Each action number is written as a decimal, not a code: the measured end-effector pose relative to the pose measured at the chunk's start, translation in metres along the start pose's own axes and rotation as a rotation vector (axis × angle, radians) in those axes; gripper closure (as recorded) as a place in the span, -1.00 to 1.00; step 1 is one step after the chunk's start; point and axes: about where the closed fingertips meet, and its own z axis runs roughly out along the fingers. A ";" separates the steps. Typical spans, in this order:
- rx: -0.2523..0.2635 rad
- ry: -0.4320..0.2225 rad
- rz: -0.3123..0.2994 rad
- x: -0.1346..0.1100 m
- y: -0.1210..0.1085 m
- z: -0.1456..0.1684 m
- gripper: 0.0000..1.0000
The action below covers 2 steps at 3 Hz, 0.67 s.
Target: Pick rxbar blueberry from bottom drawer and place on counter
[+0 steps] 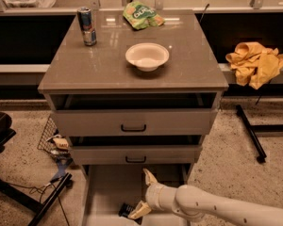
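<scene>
Partly hidden rxbar blueberry (126,209) under hand (144,195)

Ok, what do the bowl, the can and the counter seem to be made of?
The bowl: probably plastic or ceramic, matte cream, smooth. The can: metal, likely aluminium, shiny printed sides. The counter: glossy grey-brown slab, maybe laminate or stone; it mirrors the lights. The gripper hangs open in the bottom drawer, beside the rxbar blueberry.
</scene>
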 end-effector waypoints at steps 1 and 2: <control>0.001 0.000 -0.001 -0.001 0.000 0.000 -1.00; -0.008 0.013 0.016 0.004 0.003 0.013 -1.00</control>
